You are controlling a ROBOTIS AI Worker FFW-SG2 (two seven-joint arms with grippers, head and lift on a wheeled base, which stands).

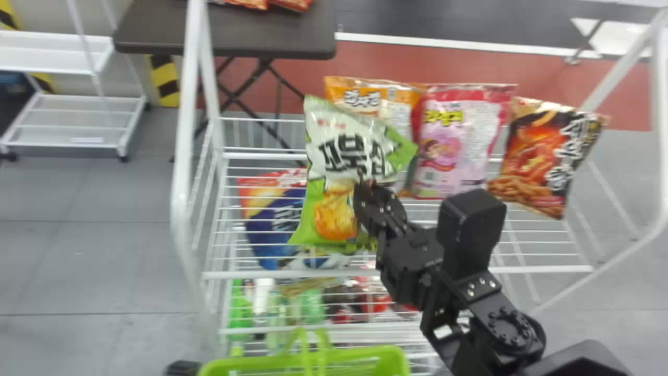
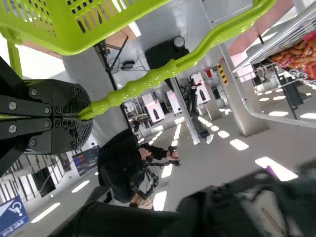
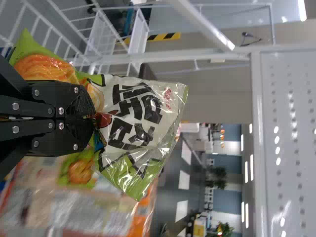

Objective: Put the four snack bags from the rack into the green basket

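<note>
White wire rack (image 1: pixel 292 273) spans the scene, green basket (image 1: pixel 229 364) at its near left, three snack bags (image 1: pixel 459 141) far centre to right; right gripper (image 1: pixel 367 193) pinches green-and-white bag (image 1: pixel 339 167) over rack's left half; left gripper (image 2: pixel 89 116) clamps basket handle (image 2: pixel 148 79)

From here, the green snack bag (image 1: pixel 334 151) in the right gripper (image 1: pixel 364 189) is glossy plastic film, wrinkled and catching hard little highlights. The gripper itself looks matt black, studded with shiny metal screw heads (image 3: pixel 61 110). Take that bag as the dial's middle: at one, two and three o'clock stand the orange bag (image 1: pixel 381 99), pink bag (image 1: pixel 464 141) and red-and-black bag (image 1: pixel 537 156), all shiny, crinkly film. The rack (image 1: pixel 292 273) around them is smooth, white-coated metal wire. At six o'clock, the basket (image 1: pixel 391 357) is smooth green plastic, its knobbly handle (image 2: pixel 148 81) properly glossy. The dark tabletop (image 1: pixel 261 39) at eleven looks smooth and fairly matt.
</note>
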